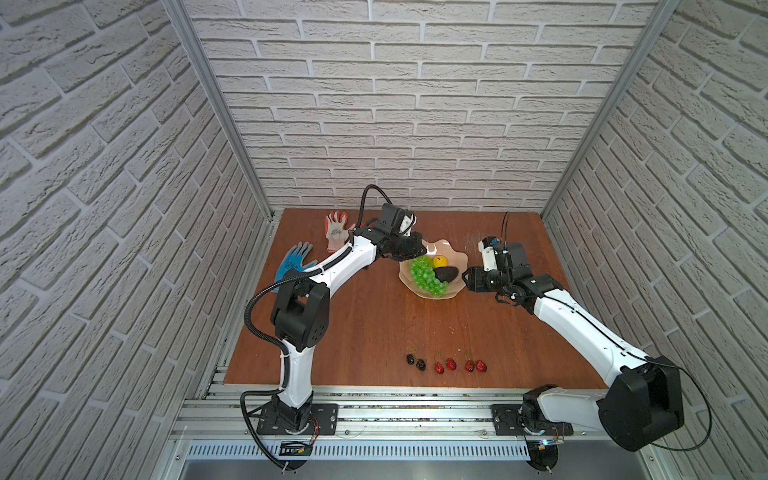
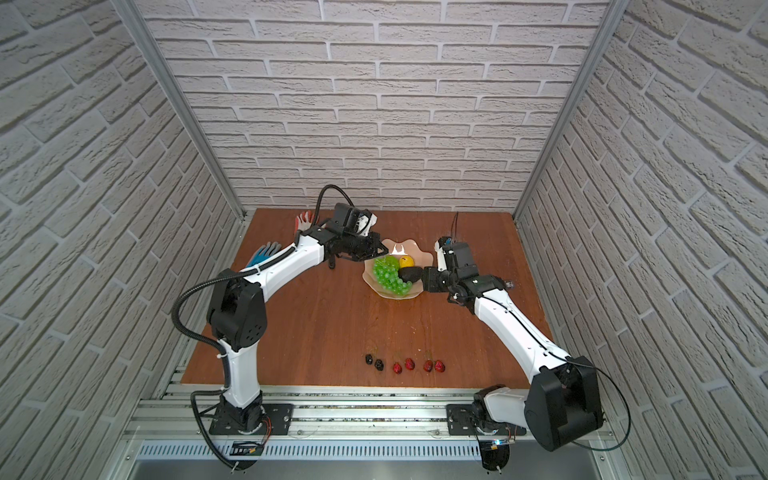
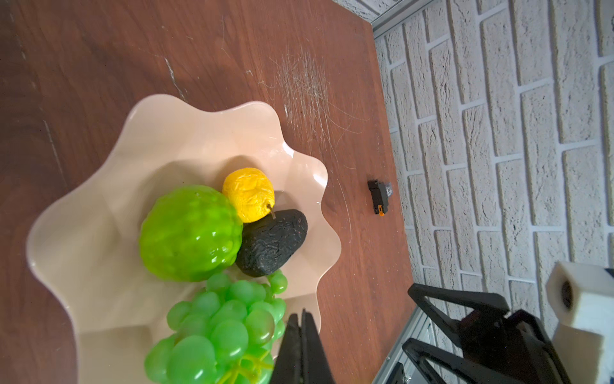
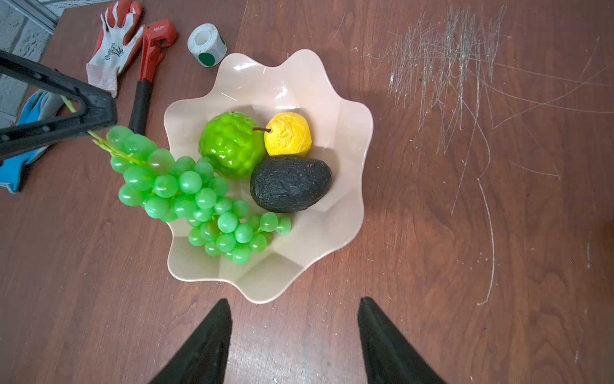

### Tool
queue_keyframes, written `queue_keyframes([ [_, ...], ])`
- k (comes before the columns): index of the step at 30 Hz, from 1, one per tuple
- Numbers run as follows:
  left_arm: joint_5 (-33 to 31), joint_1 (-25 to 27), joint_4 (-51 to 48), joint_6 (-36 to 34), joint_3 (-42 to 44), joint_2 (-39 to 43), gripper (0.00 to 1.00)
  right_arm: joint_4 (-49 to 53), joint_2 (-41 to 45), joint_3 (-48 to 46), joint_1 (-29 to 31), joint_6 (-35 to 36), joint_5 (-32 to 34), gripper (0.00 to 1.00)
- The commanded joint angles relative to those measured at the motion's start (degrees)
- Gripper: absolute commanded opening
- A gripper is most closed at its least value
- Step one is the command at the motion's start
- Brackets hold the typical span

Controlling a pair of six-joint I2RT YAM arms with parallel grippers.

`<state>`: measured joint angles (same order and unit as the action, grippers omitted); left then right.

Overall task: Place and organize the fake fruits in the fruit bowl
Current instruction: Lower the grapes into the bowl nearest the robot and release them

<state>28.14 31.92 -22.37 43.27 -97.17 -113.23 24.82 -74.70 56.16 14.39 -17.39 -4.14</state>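
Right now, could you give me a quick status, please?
Left tool shut on grape bunch stem, bunch straddling bowl rim. Right tool open, empty. Cherry pairs on table. Nothing blocking bowl.

**Asker:** What colours sit in the fruit bowl [image 4: 345,216]?

**Describer:** The bowl itself is glossy pale pink. The bumpy ball [image 4: 231,146] is shiny lime green, the lemon [image 4: 288,134] bright yellow, the avocado [image 4: 290,184] dull brown-black. The green grape bunch [image 4: 186,186] is translucent.

**Asker:** And the table [image 4: 465,232]?

**Describer:** Reddish-brown wood grain, crossed by pale scratches. One cherry pair [image 1: 416,361] is near-black. A second cherry pair [image 1: 445,366] and a third cherry pair [image 1: 475,366] are red.

**Asker:** Anything else?

**Describer:** A white glove [image 4: 113,43] has orange-red fingers. Another glove [image 1: 291,259] is blue. A tool [image 4: 149,56] is red with a black handle. A white tape roll [image 4: 206,43] shows a dark green dot. The walls [image 1: 415,104] carry an off-white brick pattern.
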Motion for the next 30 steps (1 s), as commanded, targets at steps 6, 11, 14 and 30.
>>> queue_keyframes([
  [6,0.6,-0.51,0.22,-2.49,-2.82,-3.37,0.0,-1.95,-1.5,2.73,-0.19,-0.37,-1.19,0.62],
  [11,0.62,-1.15,1.38,-2.3,-3.17,-5.37,0.0,-1.97,-2.32,2.92,-0.24,-0.23,-1.2,0.62],
  [14,0.36,-1.52,1.42,-2.31,-4.51,-7.08,0.0,-2.05,-2.92,3.02,-0.23,-0.19,-1.45,0.62],
  [30,-0.95,-2.13,-0.68,-3.54,-10.2,-10.42,0.44,-1.95,-3.53,3.46,-0.2,-0.71,-2.58,0.62],
])
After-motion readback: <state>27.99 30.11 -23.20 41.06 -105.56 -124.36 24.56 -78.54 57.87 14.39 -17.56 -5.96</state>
